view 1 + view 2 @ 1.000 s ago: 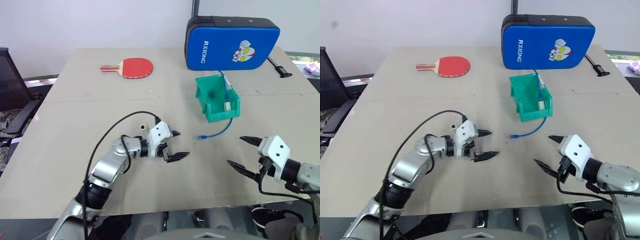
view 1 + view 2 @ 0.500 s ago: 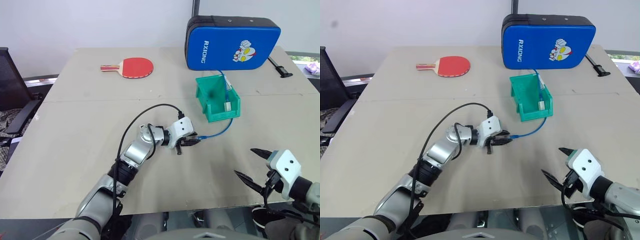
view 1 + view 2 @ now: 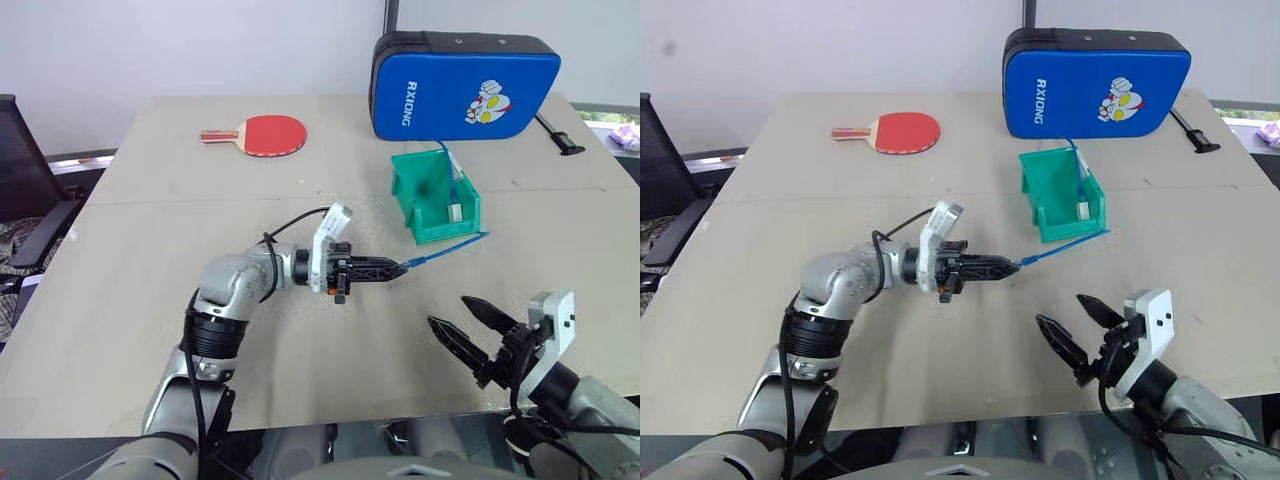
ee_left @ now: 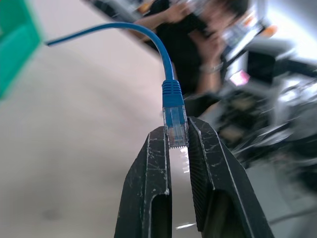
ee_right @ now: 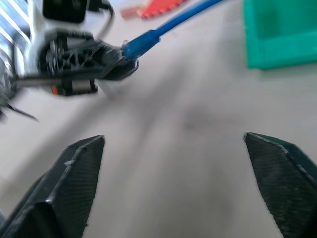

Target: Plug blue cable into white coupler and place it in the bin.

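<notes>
My left gripper (image 3: 398,268) is shut on the clear plug (image 4: 175,124) of the blue cable (image 3: 445,250) and holds it level above the table. From the plug the cable runs right and slightly back past the low front of the green bin (image 3: 408,195) to its right side. The white coupler (image 3: 455,213) lies on the table left of the bin, hidden behind my left arm. My right gripper (image 3: 450,312) hovers open near the table's front edge, empty, pointing toward the left gripper (image 5: 84,62) and the held cable (image 5: 163,29).
A big blue padded case (image 3: 465,85) stands behind the bin. A red table tennis paddle (image 3: 265,133) lies at the back left. A black chair (image 3: 20,180) sits off the table's left edge. A person (image 4: 198,29) shows blurred in the left wrist view's background.
My left gripper went to the cable's plug, shut on it, rolled and lifted it off the table, pulling the cable straighter. My right gripper rolled and swung left toward it.
</notes>
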### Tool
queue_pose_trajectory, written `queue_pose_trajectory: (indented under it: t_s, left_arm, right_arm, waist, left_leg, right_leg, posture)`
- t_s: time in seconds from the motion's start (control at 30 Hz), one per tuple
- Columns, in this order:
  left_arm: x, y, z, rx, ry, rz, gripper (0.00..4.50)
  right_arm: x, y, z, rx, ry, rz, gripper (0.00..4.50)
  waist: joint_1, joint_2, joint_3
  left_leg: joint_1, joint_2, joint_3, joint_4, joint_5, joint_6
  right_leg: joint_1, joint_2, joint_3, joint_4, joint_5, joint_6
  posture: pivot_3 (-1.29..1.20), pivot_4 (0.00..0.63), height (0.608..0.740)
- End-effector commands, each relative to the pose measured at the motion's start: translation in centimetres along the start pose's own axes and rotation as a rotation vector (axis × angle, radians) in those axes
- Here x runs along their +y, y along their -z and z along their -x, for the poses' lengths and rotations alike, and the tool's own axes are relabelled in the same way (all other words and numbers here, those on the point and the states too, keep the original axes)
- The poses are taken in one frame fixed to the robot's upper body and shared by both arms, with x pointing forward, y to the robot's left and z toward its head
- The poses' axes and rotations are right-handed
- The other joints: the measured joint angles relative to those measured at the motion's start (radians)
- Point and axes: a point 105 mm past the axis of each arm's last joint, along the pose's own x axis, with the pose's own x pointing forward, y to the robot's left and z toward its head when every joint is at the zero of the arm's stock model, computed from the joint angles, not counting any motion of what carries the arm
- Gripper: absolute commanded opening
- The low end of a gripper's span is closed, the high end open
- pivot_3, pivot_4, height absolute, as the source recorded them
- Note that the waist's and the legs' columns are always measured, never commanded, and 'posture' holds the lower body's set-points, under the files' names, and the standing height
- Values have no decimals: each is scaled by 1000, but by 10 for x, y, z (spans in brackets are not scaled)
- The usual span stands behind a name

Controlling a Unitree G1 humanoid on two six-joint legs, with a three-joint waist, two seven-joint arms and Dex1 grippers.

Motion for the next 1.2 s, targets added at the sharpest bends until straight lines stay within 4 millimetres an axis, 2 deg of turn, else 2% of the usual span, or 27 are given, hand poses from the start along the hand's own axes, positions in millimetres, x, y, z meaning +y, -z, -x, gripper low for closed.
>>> queue_pose_trajectory:
  t_s: [0.03,0.33,0.57,0.67,0.77,0.8,0.87,1.0,1.03,1.07,1.13,1.2]
  left_arm:
    - [-21,-9,1,-23,82,14,0]
    - [-31,-9,0,-37,103,47,0]
    - [-34,-7,-3,-34,112,35,0]
    - [-36,-6,-4,-38,118,33,0]
    - [-37,-6,-4,-42,122,31,0]
    - [-37,-6,-5,-43,123,30,0]
    - [-37,-7,-5,-47,121,25,0]
    - [-31,-5,-2,-49,74,-5,0]
    - [-30,-6,0,-52,55,-20,993]
    - [-29,-6,2,-55,42,-30,1300]
    - [-23,-6,7,-55,-34,-98,2233]
    - [-9,-12,25,-84,-222,-245,3155]
  right_arm:
    - [10,-17,-6,-98,-42,-75,3481]
    - [24,-36,-22,-143,-150,-178,3481]
    - [30,-37,-31,-114,-194,-202,3481]
    - [31,-36,-33,-103,-203,-207,2712]
    - [32,-35,-34,-90,-206,-205,1393]
    - [32,-34,-34,-85,-208,-204,794]
    - [32,-34,-34,-79,-211,-203,88]
    - [31,-35,-34,-81,-211,-196,33]
    - [31,-36,-34,-86,-210,-192,0]
    - [31,-36,-34,-90,-210,-190,0]
    - [30,-38,-34,-97,-205,-185,0]
    - [24,-39,-33,-105,-184,-175,0]
  waist:
    - [-1,0,0]
    - [-2,0,0]
    - [-4,0,0]
    - [-4,0,0]
    - [-5,0,0]
    - [-5,0,0]
    - [-7,0,0]
    - [-7,0,0]
    - [-8,0,0]
    - [-8,0,0]
    - [-10,0,0]
    - [-13,0,0]
  left_leg:
    - [0,0,0,0,0,0]
    - [0,-3,0,0,0,0]
    - [0,-4,0,0,0,0]
    - [0,-4,0,0,0,0]
    - [0,-4,0,0,0,0]
    - [0,-4,0,0,0,0]
    - [0,-4,0,0,0,0]
    - [0,-4,0,0,0,0]
    - [0,-4,0,0,0,0]
    - [0,-4,0,0,0,0]
    - [0,-3,0,0,0,0]
    - [0,-3,0,0,0,0]
  right_leg:
    - [0,0,0,0,0,0]
    - [0,0,1,0,0,0]
    - [0,0,1,0,0,0]
    - [0,0,2,0,0,0]
    - [0,0,1,-1,0,0]
    - [0,0,2,-1,0,0]
    - [0,0,2,-1,0,0]
    - [0,0,2,-1,0,0]
    - [0,0,2,-1,0,0]
    - [0,0,2,-1,0,0]
    - [0,0,2,-1,0,0]
    - [0,0,2,-1,0,0]
  posture:
    - [0,150,731]
    - [0,150,731]
    - [0,150,731]
    - [0,150,731]
    - [0,150,731]
    - [0,150,731]
    - [0,150,731]
    - [0,150,731]
    - [0,150,731]
    - [0,150,731]
    - [0,150,731]
    - [0,150,731]
